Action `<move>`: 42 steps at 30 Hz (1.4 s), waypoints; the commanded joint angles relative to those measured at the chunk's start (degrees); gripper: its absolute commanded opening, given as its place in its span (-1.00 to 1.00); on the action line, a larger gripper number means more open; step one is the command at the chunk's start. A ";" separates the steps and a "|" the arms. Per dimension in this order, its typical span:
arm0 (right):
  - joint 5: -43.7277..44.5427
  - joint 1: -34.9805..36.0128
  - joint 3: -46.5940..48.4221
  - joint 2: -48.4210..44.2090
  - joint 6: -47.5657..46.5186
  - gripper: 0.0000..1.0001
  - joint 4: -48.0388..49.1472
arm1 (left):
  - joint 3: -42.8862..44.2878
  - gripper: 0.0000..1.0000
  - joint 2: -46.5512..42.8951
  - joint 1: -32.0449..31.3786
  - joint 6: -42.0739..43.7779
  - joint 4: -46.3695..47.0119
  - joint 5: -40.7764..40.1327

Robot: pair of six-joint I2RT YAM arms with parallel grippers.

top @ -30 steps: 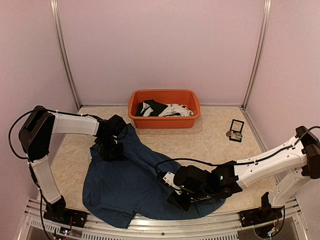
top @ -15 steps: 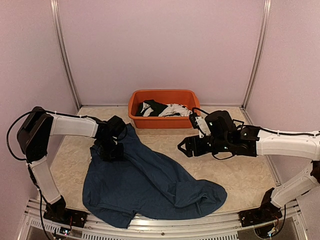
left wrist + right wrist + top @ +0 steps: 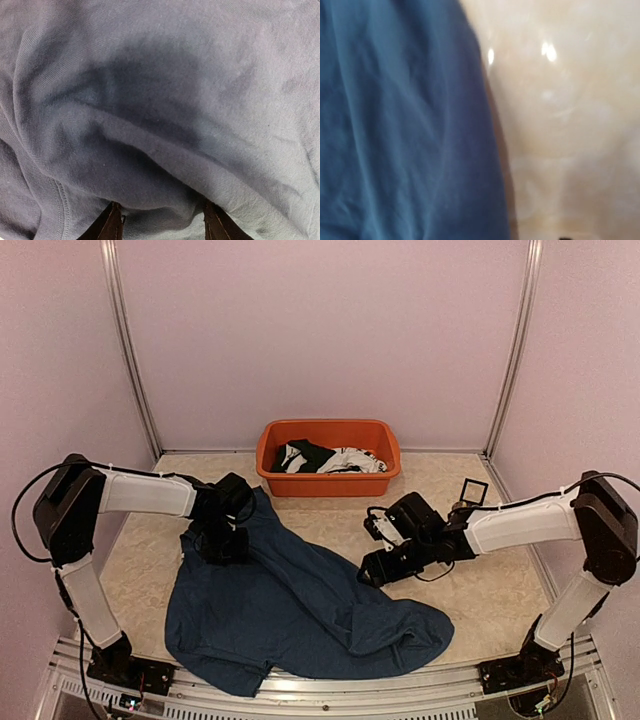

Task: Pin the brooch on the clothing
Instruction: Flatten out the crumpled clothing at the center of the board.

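Note:
The clothing (image 3: 290, 610), a dark navy T-shirt, lies spread over the left and middle of the table. My left gripper (image 3: 222, 540) sits on its upper left part. In the left wrist view a thick fold of the clothing (image 3: 160, 100) fills the gap between the two brown fingers (image 3: 111, 226), and their tips are buried in it. My right gripper (image 3: 368, 572) hovers at the shirt's right edge with nothing seen in it. The blurred right wrist view shows only blue clothing (image 3: 405, 125) beside bare table, no fingers. I cannot make out the brooch.
An orange tub (image 3: 330, 485) with black and white garments stands at the back centre. A small black box (image 3: 474, 490) stands at the back right, its lower part hidden by my right arm. Pale walls close in on three sides.
My right gripper let go of the shirt's lower right hem, swung up towards the back right, then came down to the shirt's right edge. The left arm has not moved.

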 commanded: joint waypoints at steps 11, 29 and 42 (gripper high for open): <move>-3.66 -2.70 1.36 3.66 -3.35 -1.00 -2.50 | -2.07 0.04 0.22 -1.10 -0.83 -0.25 1.19; 40.64 25.25 24.64 11.42 -21.25 -1.00 -27.31 | -4.26 -0.01 -1.31 -1.37 -1.93 -0.63 -0.53; 18.95 30.20 16.88 -3.80 -12.74 0.11 -23.79 | -6.51 -0.05 -3.03 -1.38 -2.52 -0.65 -1.24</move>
